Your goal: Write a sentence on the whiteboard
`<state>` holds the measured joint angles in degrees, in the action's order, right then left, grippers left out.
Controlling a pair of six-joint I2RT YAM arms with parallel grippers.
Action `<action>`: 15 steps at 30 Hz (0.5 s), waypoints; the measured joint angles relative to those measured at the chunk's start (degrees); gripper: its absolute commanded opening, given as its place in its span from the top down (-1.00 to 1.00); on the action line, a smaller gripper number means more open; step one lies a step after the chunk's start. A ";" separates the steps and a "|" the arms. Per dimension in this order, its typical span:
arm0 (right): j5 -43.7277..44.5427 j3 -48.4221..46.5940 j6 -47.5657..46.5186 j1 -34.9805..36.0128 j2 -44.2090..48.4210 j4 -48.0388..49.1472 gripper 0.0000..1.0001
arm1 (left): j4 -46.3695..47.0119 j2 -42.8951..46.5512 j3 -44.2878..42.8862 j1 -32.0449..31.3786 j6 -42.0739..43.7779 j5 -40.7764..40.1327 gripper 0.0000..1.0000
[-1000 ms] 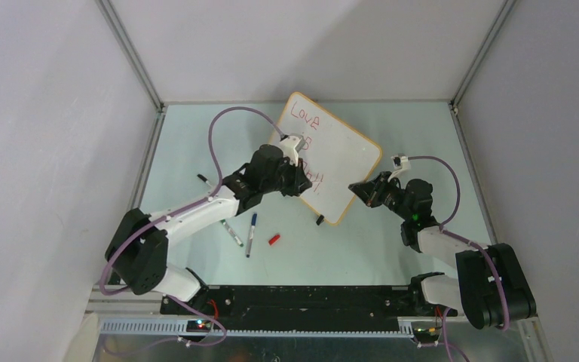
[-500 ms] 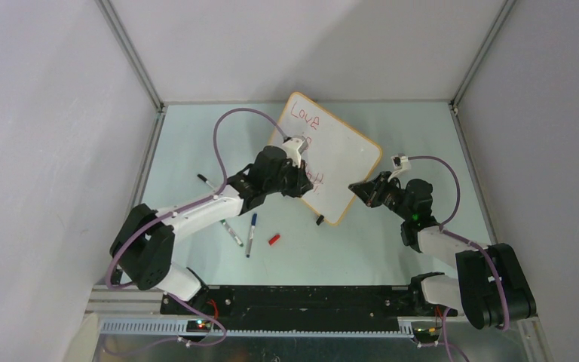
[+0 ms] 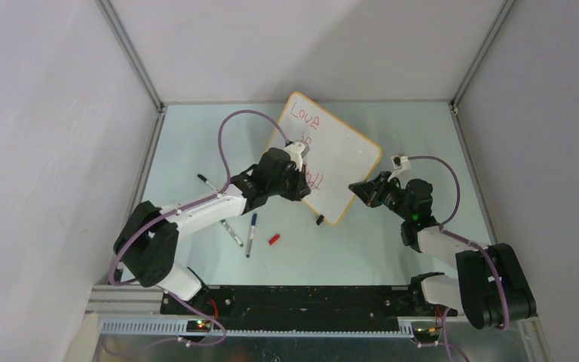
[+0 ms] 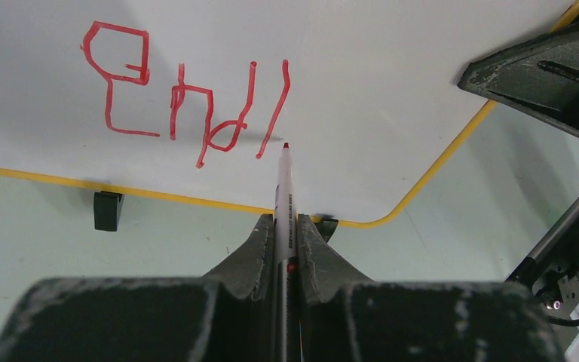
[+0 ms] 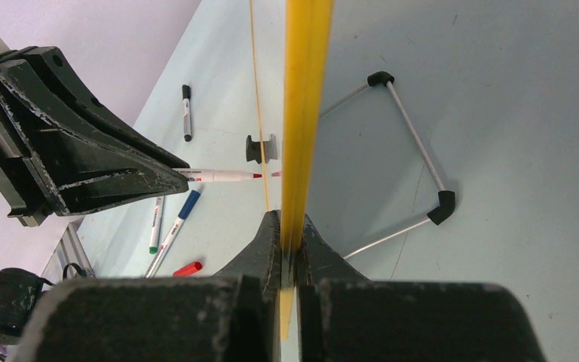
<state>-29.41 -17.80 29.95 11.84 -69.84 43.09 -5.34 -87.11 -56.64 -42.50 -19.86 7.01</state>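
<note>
The whiteboard (image 3: 343, 151) stands tilted at the table's middle back, with an orange-tan frame. Red words "Love" (image 3: 305, 113), "is" (image 3: 307, 142) and the letters "Endl" (image 4: 188, 113) are on it. My left gripper (image 3: 301, 183) is shut on a red marker (image 4: 283, 188). The marker's tip is at the board just below and right of the last stroke. My right gripper (image 3: 363, 188) is shut on the board's right edge (image 5: 305, 98), which I see edge-on between its fingers (image 5: 271, 234).
On the table left of the board lie a black marker (image 3: 207, 181), a green marker (image 3: 232, 234), a blue marker (image 3: 252, 234) and a red cap (image 3: 274, 239). A black clip foot (image 3: 320, 219) sits at the board's near edge. A wire stand (image 5: 415, 173) lies behind the board.
My left gripper has shifted a little to the right along the third line with the marker. My right gripper and the board have not moved.
</note>
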 measured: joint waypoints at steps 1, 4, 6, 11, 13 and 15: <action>0.00 0.00 0.00 0.00 0.00 0.00 1.00 | 0.00 0.00 0.00 -0.02 0.00 -0.02 1.00; 0.00 0.00 0.00 0.00 0.00 0.00 1.00 | 0.02 -0.02 0.00 -0.02 0.00 -0.33 1.00; 0.00 0.00 0.00 0.00 0.00 0.00 1.00 | 0.02 -0.02 0.00 -0.04 0.00 -0.37 1.00; 0.00 0.00 0.00 0.00 0.00 0.00 1.00 | 0.09 -0.02 0.00 -0.04 0.00 -0.37 1.00; 0.00 0.00 0.00 0.00 0.00 0.00 1.00 | 0.09 -0.02 0.00 -0.04 0.00 -0.37 1.00; 0.00 0.00 0.00 0.00 0.00 0.00 1.00 | 0.11 -0.02 0.00 -0.04 0.00 -0.35 1.00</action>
<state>-29.41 -17.80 29.95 11.84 -69.84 43.09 -5.23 -87.13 -56.64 -42.54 -19.86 6.66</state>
